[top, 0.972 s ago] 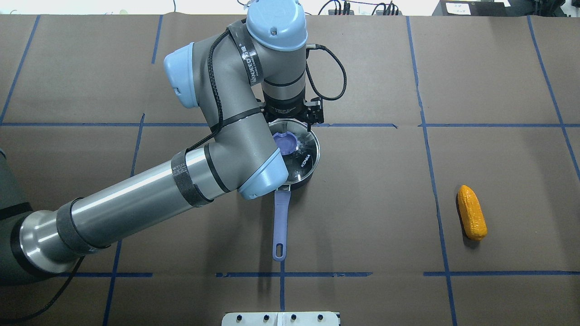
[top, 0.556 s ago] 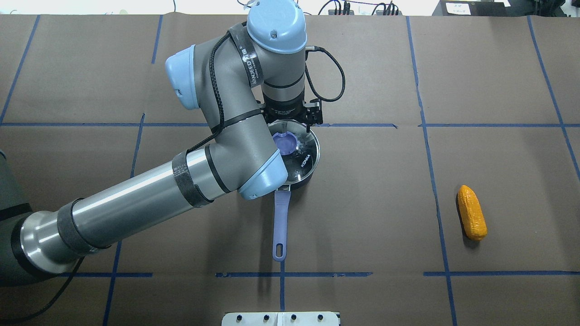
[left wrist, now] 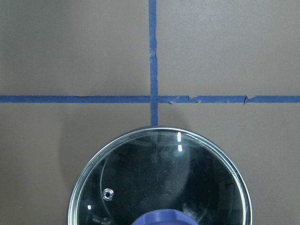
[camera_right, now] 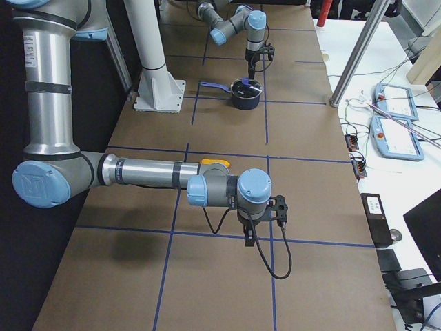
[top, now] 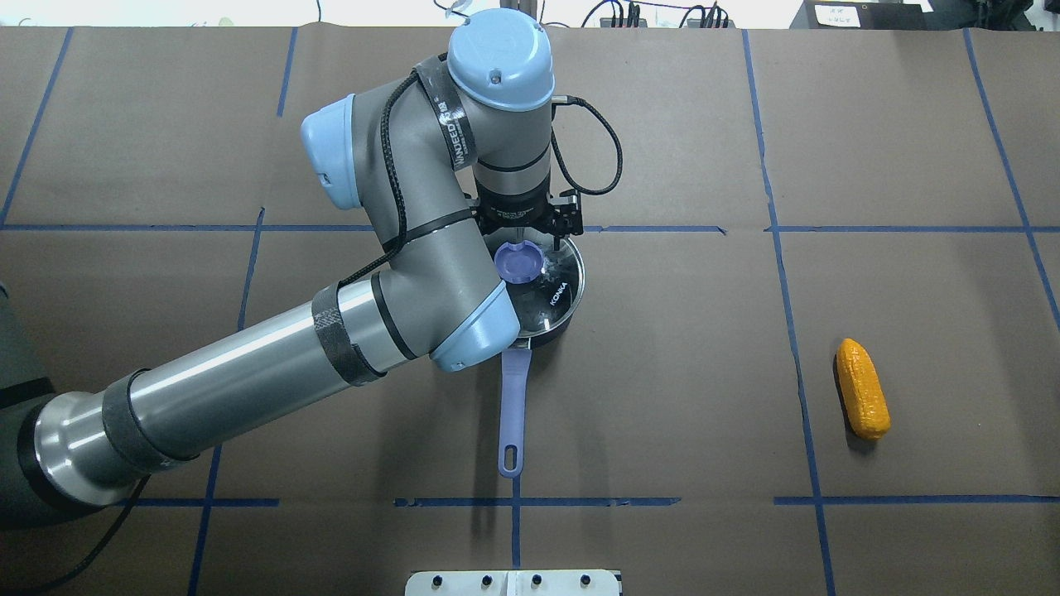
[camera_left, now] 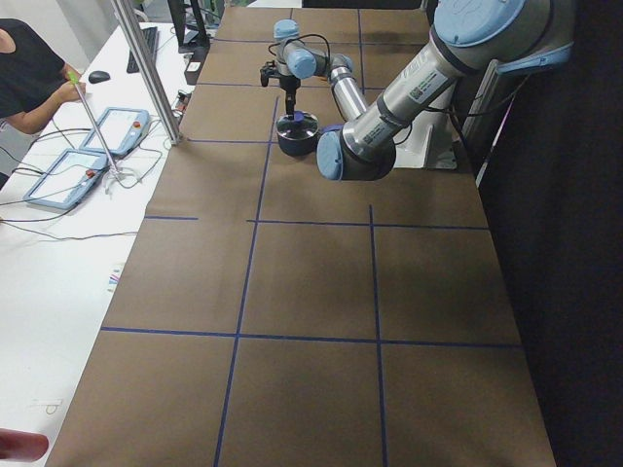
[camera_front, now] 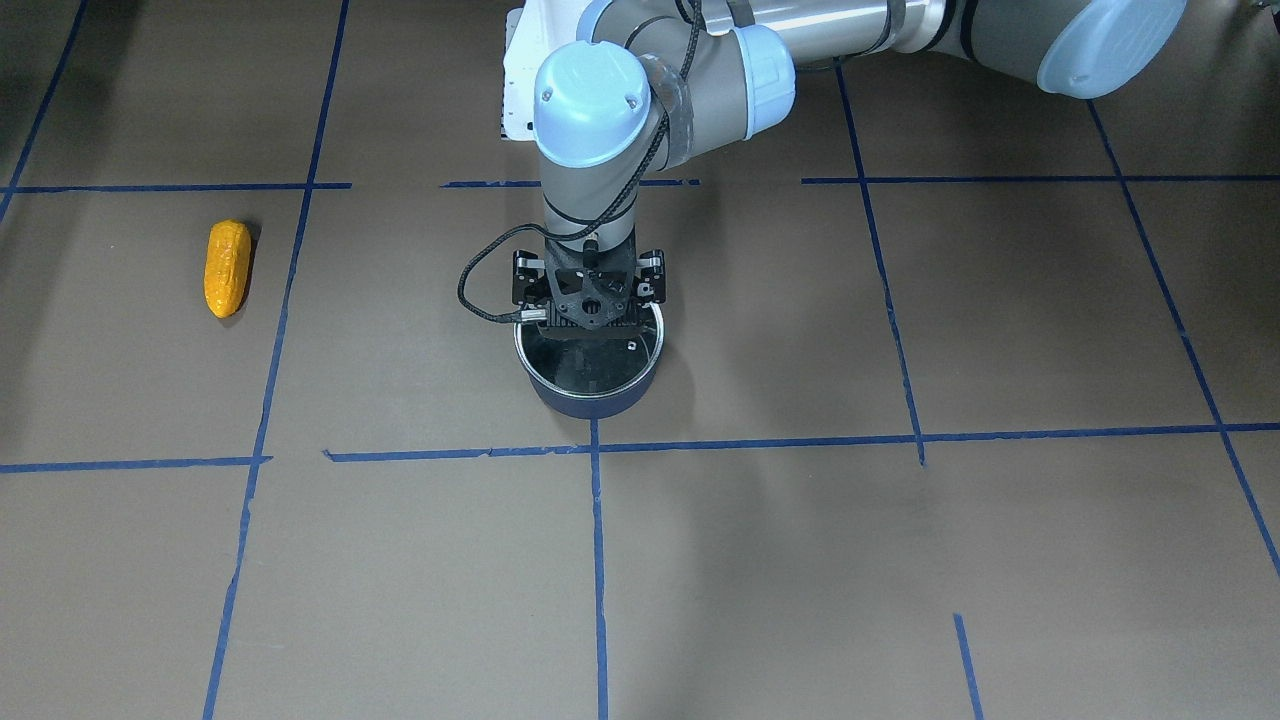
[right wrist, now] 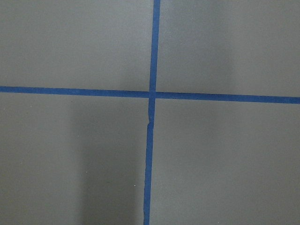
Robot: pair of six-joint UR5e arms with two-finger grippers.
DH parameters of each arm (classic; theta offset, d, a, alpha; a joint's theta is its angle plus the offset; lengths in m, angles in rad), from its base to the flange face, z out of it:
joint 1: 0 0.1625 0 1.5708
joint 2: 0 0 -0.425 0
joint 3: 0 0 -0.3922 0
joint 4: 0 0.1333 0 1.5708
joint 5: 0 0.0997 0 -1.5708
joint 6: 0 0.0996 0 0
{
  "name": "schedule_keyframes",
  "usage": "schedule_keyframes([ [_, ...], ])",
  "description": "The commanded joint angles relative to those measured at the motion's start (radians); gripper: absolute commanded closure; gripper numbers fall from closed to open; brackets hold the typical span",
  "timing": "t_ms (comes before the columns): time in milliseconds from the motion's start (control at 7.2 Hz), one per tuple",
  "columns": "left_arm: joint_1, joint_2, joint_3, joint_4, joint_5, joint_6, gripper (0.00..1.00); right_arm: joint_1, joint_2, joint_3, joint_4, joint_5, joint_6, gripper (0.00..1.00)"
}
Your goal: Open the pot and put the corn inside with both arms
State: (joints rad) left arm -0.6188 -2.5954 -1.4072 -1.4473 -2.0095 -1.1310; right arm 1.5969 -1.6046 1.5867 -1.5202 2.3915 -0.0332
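The dark pot [top: 556, 324] stands mid-table with its glass lid [top: 556, 285] on and its lavender handle [top: 513, 406] pointing at the robot. My left gripper [top: 534, 247] hangs straight down over the lid, at the blue knob [top: 519, 263]. It looks open around the knob, with its tips partly hidden. The left wrist view shows the lid [left wrist: 159, 178] and the knob's top [left wrist: 161, 219]. The orange corn [top: 863, 389] lies on the table far to the right. My right gripper [camera_right: 249, 241] hovers over bare table near the corn [camera_right: 215, 163]; I cannot tell whether it is open.
Blue tape lines [top: 662, 229] grid the brown table cover. The white robot base [camera_front: 520, 90] stands at the near edge. A metal pole [camera_left: 146, 68], tablets and an operator [camera_left: 29, 78] are beside the table on the far side.
My left arm has come down a little, bringing the gripper closer onto the lid knob. The pot, lid and corn have not moved.
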Motion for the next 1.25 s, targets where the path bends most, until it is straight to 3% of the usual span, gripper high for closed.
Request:
schedule_keyframes([
  [0,0.016,0.004,0.007,-0.002,0.000,-0.006,0.00,0.000,0.000,-0.001,0.000,0.000,-0.001,0.00],
  [972,0.024,0.024,0.020,-0.051,0.002,-0.016,0.00,0.000,0.005,-0.002,-0.002,0.000,-0.002,0.00],
  [1111,0.024,0.023,0.020,-0.051,0.002,-0.021,0.05,0.000,0.005,-0.002,-0.002,0.000,-0.002,0.00],
])
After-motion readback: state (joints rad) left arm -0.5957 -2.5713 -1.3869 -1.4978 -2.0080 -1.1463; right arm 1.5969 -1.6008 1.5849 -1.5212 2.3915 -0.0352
